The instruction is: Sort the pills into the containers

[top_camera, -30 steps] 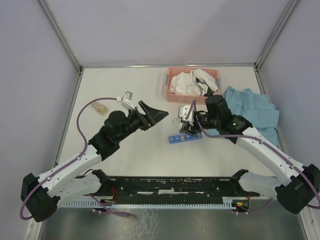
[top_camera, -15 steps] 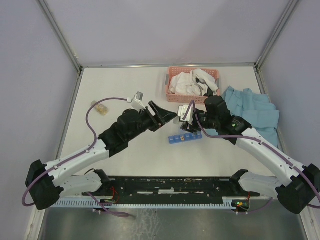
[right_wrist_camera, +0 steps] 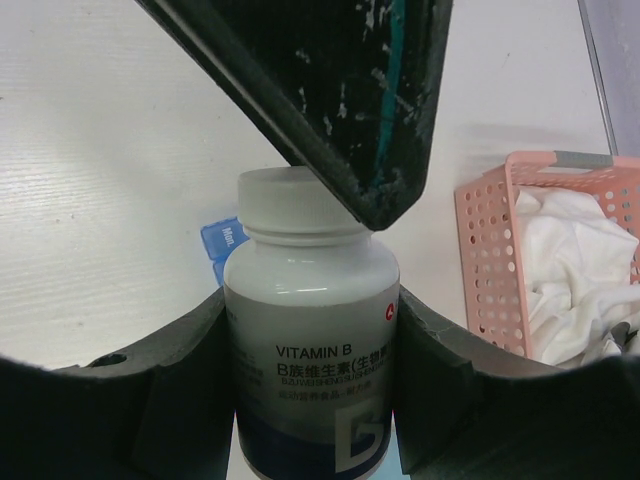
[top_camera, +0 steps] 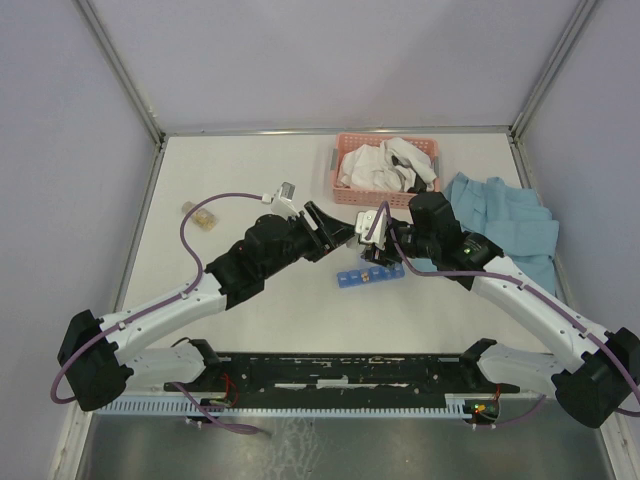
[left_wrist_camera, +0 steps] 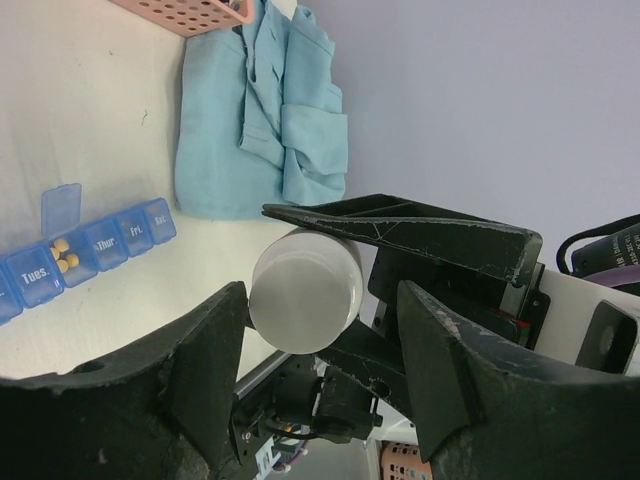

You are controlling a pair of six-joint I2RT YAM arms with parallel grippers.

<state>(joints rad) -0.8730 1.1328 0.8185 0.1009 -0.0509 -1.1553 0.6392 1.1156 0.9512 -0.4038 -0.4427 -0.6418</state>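
The blue pill-organiser strip lies on the table under my right gripper. In the left wrist view the strip has one lid up and yellow pills in that compartment. My right gripper is shut on a white Vitamin B bottle with its white cap on. It holds the bottle above the strip. My left gripper is open, and its fingers stand on either side of the bottle's cap without touching it. One left finger crosses over the cap in the right wrist view.
A pink slotted basket of white cloth stands at the back. A light blue cloth lies at the right. A small clear bottle with tan contents lies at the left.
My left arm has moved right, bringing its open fingers up to the cap of the bottle. My right gripper and the bottle have stayed put.
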